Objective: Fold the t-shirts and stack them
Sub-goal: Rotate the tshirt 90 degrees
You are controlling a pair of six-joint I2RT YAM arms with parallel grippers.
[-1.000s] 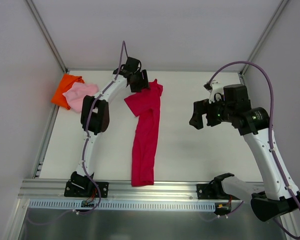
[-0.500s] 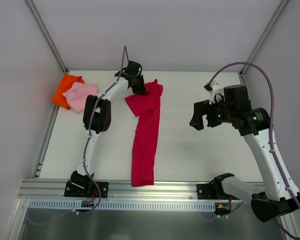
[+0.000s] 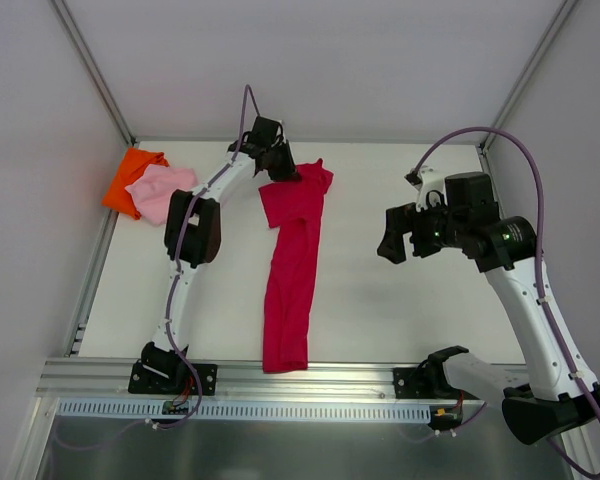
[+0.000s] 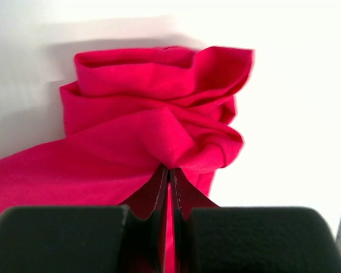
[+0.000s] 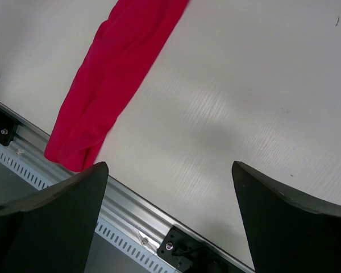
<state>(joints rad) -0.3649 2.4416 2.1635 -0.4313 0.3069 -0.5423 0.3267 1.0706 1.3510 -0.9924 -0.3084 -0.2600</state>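
A crimson t-shirt (image 3: 292, 270) lies as a long narrow strip down the middle of the table, also seen as bunched folds (image 4: 153, 114) in the left wrist view and as a red band (image 5: 113, 74) in the right wrist view. My left gripper (image 3: 283, 172) is shut on the shirt's far left corner, its jaws (image 4: 169, 176) pinching a fold. A light pink t-shirt (image 3: 160, 190) lies bundled on an orange t-shirt (image 3: 130, 176) at the far left. My right gripper (image 3: 400, 236) hovers open to the right of the crimson shirt, holding nothing.
A metal rail (image 3: 320, 380) runs along the near edge with both arm bases on it. White walls and frame posts close off the far side and both sides of the table.
My left gripper has shut on the crimson shirt's far corner and pulled it slightly right. The right arm has hardly moved.
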